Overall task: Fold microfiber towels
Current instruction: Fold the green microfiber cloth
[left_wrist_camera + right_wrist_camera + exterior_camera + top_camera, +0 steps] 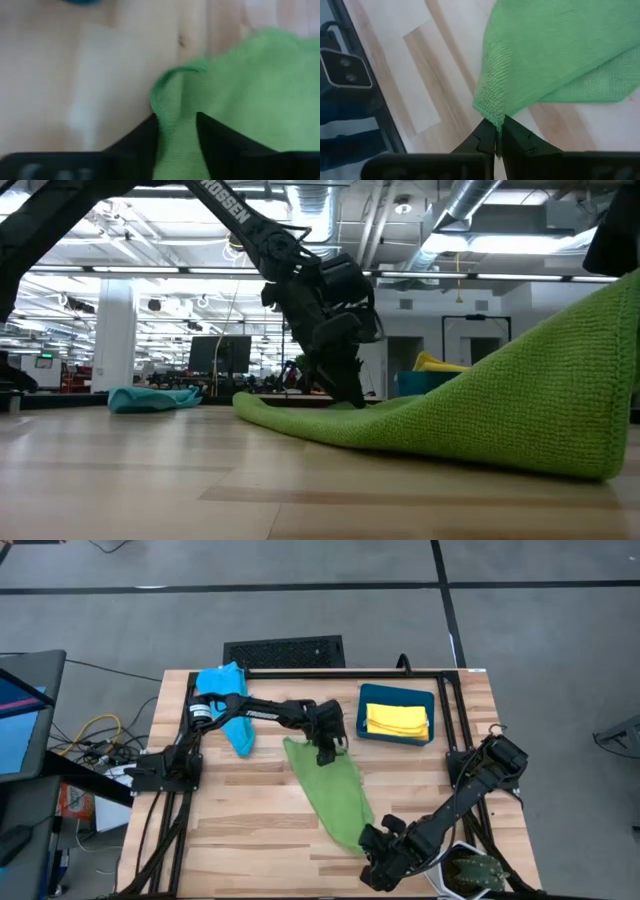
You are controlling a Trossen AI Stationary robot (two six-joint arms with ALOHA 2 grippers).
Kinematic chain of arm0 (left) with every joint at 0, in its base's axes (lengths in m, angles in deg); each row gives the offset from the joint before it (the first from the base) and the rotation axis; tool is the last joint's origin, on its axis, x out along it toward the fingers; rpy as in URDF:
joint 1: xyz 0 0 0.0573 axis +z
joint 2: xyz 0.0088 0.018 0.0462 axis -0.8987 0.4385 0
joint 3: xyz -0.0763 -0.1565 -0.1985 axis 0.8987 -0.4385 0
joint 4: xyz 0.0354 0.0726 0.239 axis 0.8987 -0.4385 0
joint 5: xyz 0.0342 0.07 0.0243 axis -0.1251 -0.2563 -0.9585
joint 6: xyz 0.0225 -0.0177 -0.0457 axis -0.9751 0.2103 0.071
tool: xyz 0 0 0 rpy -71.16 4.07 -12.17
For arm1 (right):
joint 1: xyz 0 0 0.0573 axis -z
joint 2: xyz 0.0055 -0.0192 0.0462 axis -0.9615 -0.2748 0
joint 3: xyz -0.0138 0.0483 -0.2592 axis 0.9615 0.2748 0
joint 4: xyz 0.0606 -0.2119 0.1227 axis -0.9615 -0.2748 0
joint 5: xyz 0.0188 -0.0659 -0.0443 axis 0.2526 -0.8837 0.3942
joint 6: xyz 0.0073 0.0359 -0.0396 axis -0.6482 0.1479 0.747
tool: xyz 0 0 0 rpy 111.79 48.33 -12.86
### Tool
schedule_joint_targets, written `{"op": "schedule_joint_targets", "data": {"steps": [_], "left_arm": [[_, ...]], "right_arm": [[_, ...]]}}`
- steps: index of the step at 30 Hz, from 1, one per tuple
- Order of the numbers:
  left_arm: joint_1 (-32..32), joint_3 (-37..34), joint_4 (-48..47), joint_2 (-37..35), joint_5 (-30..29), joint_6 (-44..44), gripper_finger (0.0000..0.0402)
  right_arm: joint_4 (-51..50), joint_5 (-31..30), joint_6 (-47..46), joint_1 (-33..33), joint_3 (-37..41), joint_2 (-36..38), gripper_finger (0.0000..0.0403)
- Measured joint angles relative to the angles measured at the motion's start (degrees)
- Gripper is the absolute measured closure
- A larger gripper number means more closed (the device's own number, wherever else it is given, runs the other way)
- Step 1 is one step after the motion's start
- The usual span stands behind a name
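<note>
Green towel [335, 795] lies stretched on the wooden counter [240, 830], running from mid-counter down toward the near right edge. Both arms are on it.

Right pincer [498, 131] is clamped tight on 1 corner of the green towel at the near right end; the right wrist view shows the fabric tip pinched between the closed fingers, cloth fanning away from them. In the low view that end rises off the counter as a green slope.

Left pincer [177, 125] sits at the far end of the towel, near mid-counter. Left wrist view shows the 2 fingers straddling a raised fold of the green edge, gap medium, cloth between them but not clearly pinched yet. Judgement: it is mid-grasp, closing on the far corner.

Doing this step well:
- Let the left pincer finish closing on the edge only, not a bunched wad, so the corner stays square.
- Keep the right grip steady and low; don't tug until both ends are secure, or the far corner slips out.
- Then lift both ends evenly, keep the towel taut, and bring 1 edge over the other with corners matched.

Other task items: blue towel [230, 705] crumpled at the far left of the counter, under the left arm; yellow towel [397, 720] folded inside the dark teal bin [397, 692] at the far right. Neither is touched.
</note>
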Motion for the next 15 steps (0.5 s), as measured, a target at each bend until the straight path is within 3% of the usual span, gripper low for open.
{"op": "schedule_joint_targets", "data": {"steps": [3, 5, 10, 15], "left_arm": [[-1.8, -0.8, -0.4, 0.0, -1.3, -2.6, 0.0357], [-2.4, -0.8, -0.5, 0.0, -1.5, -2.8, 0.0389], [-2.5, 1.5, -5.7, -1.6, -1.7, 1.2, 0.0399], [-2.6, 4.5, -16.4, -9.1, -2.3, 2.1, 0.0400]], "right_arm": [[-0.2, -1.0, 0.0, 0.0, 0.0, 0.0, 0.0359], [-0.3, -1.1, 0.0, 0.0, 0.0, 0.0, 0.0359], [-1.5, -1.1, 0.0, 0.1, 0.0, 0.0, 0.0359], [-2.4, -2.0, 0.2, 0.9, 0.0, 0.0, 0.0370]]}}
